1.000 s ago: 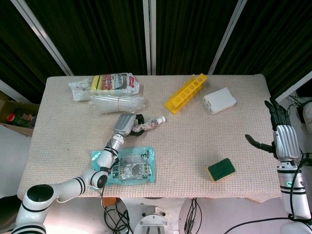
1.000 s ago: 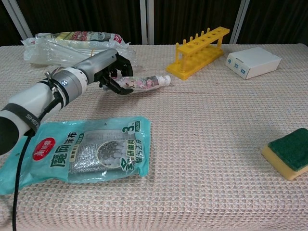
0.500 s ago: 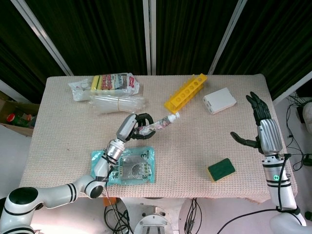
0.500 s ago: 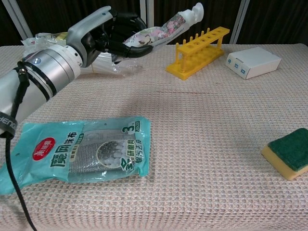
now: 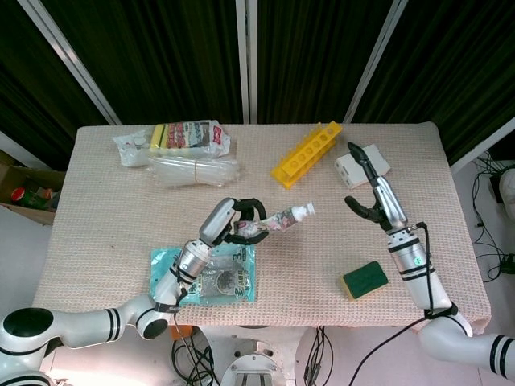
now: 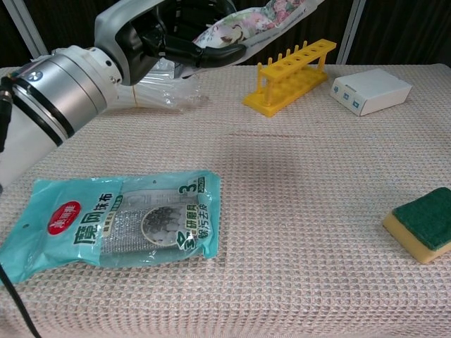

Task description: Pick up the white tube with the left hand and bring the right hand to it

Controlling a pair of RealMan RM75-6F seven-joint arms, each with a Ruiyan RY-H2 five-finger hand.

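My left hand point(image 5: 232, 227) grips the white tube point(image 5: 283, 219), a floral-printed tube with a white cap, and holds it up above the table with the cap pointing right. In the chest view the left hand point(image 6: 176, 32) and tube point(image 6: 264, 15) sit at the top edge, the cap cut off. My right hand point(image 5: 372, 195) hovers open to the right of the tube's cap, fingers spread, a clear gap between them. The chest view does not show the right hand.
A teal packet point(image 5: 217, 273) lies under the left arm. A yellow rack point(image 5: 306, 153) and a white box point(image 5: 358, 165) stand at the back right, a green-yellow sponge point(image 5: 365, 279) at the front right, plastic bags point(image 5: 185, 149) at the back left.
The left hand has lifted the tube higher and carried it right. The right hand has swung in from the table's right edge toward the tube's cap.
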